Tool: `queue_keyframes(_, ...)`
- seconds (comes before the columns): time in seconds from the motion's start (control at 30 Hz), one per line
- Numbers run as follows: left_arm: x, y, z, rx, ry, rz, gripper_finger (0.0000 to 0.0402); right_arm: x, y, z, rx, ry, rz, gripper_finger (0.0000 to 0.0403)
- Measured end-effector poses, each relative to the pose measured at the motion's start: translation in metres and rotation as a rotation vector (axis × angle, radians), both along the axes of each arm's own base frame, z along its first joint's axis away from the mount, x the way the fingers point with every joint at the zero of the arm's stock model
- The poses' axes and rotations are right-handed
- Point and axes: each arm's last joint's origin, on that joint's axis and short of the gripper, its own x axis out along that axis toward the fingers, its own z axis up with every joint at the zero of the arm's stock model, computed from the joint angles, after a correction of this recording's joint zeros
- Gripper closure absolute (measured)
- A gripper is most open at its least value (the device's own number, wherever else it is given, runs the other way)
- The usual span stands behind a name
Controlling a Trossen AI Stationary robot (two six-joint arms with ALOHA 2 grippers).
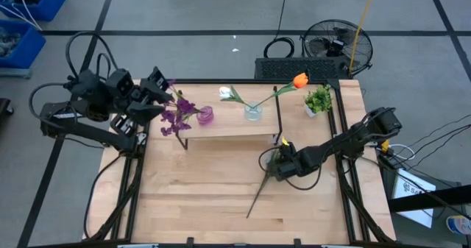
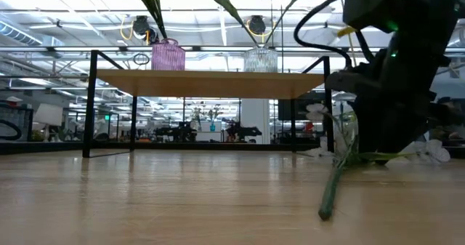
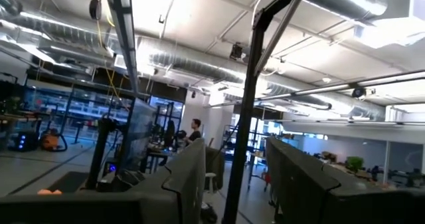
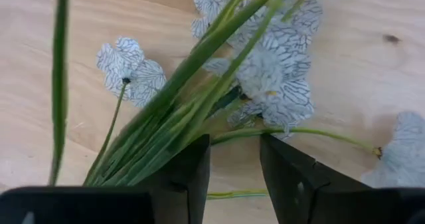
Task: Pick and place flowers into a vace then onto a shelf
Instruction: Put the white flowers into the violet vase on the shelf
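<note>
the pale white-lavender spray (image 1: 271, 168) lies flat on the wooden tabletop (image 1: 213, 204) in the lower right of the high view, blooms under the right gripper (image 1: 282, 162) and its long green stem (image 1: 256, 200) running down and to the left. in the right wrist view the two dark fingers (image 4: 192, 177) stand apart just above the bundle of leaves (image 4: 179, 117), with veined white petals (image 4: 272, 84) spread beyond them; nothing is clamped yet. judged from its look, the spray is light and its stem moderately stiff, while the petals and leaves are soft and yield under pressure, so the grip is best taken on the firm stem just below the leaf bundle, not on the blooms. a hold near the head leaves the long stem free to swing. the left gripper (image 1: 158, 93) hangs at the left end of the shelf (image 1: 228, 126), close to the purple vase (image 1: 205, 115) holding the dark purple cluster (image 1: 176, 115); its own wrist view faces the room, with the fingers (image 3: 192, 177) apart and empty. the clear vase (image 1: 253, 112) on the shelf holds the orange tulip (image 1: 299, 80) and the white bud (image 1: 227, 93). a small potted plant (image 1: 318, 101) stands on the tabletop at the shelf's right end.
</note>
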Motion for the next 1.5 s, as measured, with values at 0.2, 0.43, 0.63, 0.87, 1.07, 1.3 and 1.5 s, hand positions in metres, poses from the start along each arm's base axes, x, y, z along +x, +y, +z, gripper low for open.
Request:
queue_keyframes(0.2,0.0,-0.001,0.0,-0.008,0.0,0.005,0.0236,-0.011,-0.004,-0.007,-0.008,0.022,-0.003,0.0336)
queue_keyframes(0.43,0.0,-0.001,0.0,-0.006,0.004,0.007,0.0236,-0.014,-0.003,0.008,0.019,-0.034,0.06,0.0396)
queue_keyframes(0.63,0.0,-0.001,-0.001,-0.003,0.007,0.009,0.0236,-0.019,-0.001,0.032,0.045,-0.128,0.106,0.04)
queue_keyframes(0.87,0.001,-0.001,-0.002,-0.003,0.019,0.009,0.0236,-0.026,-0.004,0.05,0.007,-0.17,0.237,0.0392)
queue_keyframes(1.07,0.001,-0.001,-0.002,-0.003,0.02,0.009,0.0236,-0.027,-0.005,0.052,-0.03,-0.157,0.333,0.0346)
queue_keyframes(1.3,0.001,-0.001,-0.002,-0.002,0.026,0.009,0.0236,-0.024,-0.003,0.054,0.018,-0.215,0.242,0.0274)
queue_keyframes(1.5,0.001,-0.001,-0.003,-0.002,0.033,0.009,0.0236,-0.02,-0.003,0.047,0.06,-0.34,0.138,0.0234)
